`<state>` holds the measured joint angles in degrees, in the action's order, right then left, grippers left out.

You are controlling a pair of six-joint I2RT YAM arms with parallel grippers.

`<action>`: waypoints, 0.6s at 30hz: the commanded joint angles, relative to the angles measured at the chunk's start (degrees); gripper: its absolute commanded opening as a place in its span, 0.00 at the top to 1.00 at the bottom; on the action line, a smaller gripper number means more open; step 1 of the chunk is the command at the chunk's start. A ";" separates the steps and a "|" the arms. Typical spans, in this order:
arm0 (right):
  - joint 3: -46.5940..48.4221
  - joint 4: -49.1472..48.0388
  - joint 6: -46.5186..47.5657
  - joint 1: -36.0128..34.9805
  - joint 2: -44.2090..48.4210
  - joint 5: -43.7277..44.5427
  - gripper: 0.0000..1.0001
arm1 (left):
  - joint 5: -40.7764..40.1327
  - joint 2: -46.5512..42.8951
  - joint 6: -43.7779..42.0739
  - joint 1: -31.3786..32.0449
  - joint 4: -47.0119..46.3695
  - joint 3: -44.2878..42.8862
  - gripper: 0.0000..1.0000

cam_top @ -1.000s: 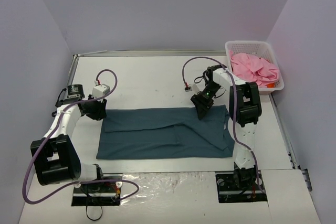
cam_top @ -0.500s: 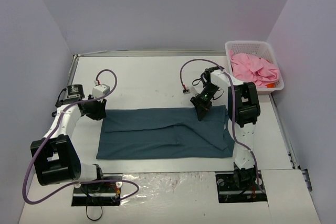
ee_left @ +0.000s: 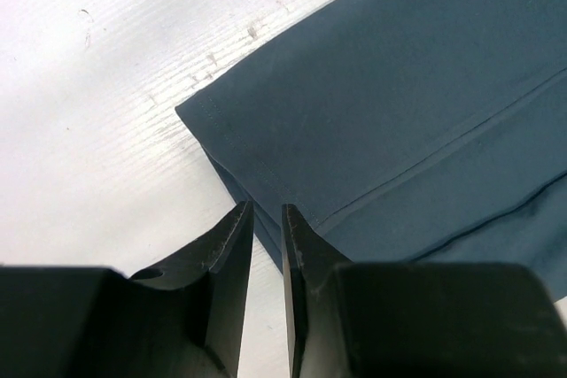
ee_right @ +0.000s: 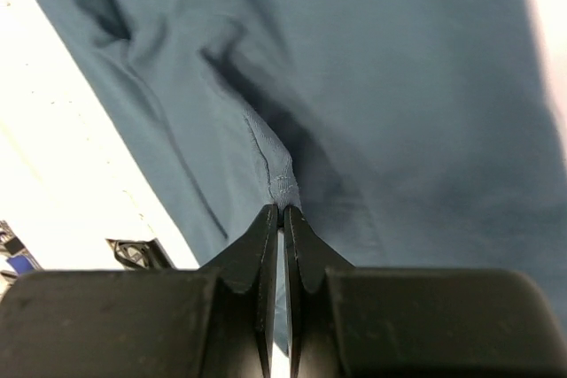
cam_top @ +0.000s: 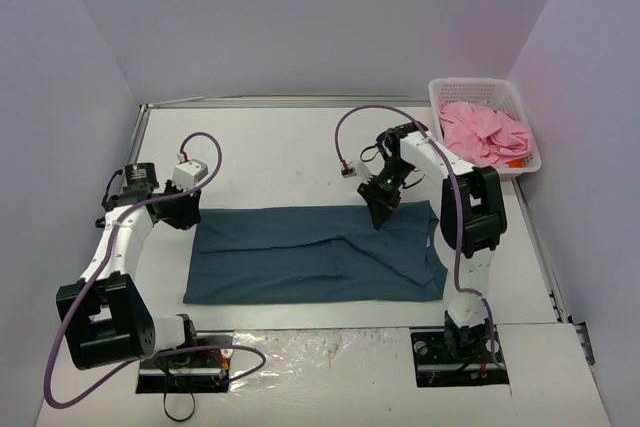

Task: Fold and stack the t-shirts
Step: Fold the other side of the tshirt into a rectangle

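**A:** Top external view: where is the large dark teal-blue cloth t-shirt (cam_top: 315, 252) found?

**B:** It is spread as a wide flat band on the white desk (cam_top: 280, 147), between the two arms, with one lengthwise fold seemingly made. A crumpled pink cloth t-shirt (cam_top: 485, 132) is heaped in the white plastic lattice basket (cam_top: 470, 83) at the far right.

**A:** How are the grippers set?

**B:** The right gripper (ee_right: 282, 212) is clamped on a raised pinch of teal cloth near the far edge. The left gripper (ee_left: 262, 210) is placed at the far left corner, its fingers parted by a narrow slit. No cloth is caught there.

**A:** How much is judged done?

**B:** Little. The teal shirt is only part folded, the pink one is not begun, and nothing is stacked.
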<state>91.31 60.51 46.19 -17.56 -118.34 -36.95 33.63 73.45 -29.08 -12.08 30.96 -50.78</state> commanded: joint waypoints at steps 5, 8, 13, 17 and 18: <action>-1.83 4.27 -2.16 -6.42 6.19 -1.02 1.00 | 1.00 -2.61 0.34 0.12 0.94 -0.10 0.82; -2.45 4.35 -2.51 -8.54 6.63 -0.76 1.00 | 0.83 -2.96 0.17 0.12 1.21 -0.10 0.82; -4.20 4.35 -2.60 -10.91 6.37 -0.49 1.00 | 0.74 -3.31 0.34 0.12 1.30 0.07 0.82; -5.52 4.35 -2.60 -13.10 6.28 -0.32 1.00 | 0.74 -3.23 0.52 0.21 1.21 0.25 0.82; -5.79 4.27 -2.69 -13.46 6.28 -0.32 1.00 | 0.74 -3.23 0.52 0.21 1.21 0.25 0.82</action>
<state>86.39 61.12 43.72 -29.76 -114.52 -36.91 33.61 71.81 -29.04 -12.08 31.20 -50.78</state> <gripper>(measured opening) 0.009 0.186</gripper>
